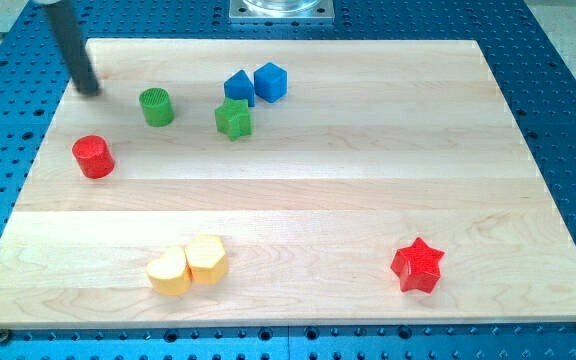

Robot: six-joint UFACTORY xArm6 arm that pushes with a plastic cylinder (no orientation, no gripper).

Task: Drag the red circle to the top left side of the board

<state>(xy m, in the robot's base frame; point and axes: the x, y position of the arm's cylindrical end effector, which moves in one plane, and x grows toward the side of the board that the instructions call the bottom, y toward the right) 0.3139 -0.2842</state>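
The rod's tip [89, 90], a bare tool with nothing to grip, rests near the wooden table's [298, 200] top-left corner. The red circular block [93, 157] lies just below it, toward the view's bottom, untouched; pushing it up likely means getting beneath it first.

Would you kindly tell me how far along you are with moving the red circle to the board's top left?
Partly done: the red circle already sits near the view's left edge of the board, though below the top left corner. In hand: my tip is above it, toward the view's top, not touching, with the green circle to its right. Left: getting below the circle and pushing it up toward the corner.
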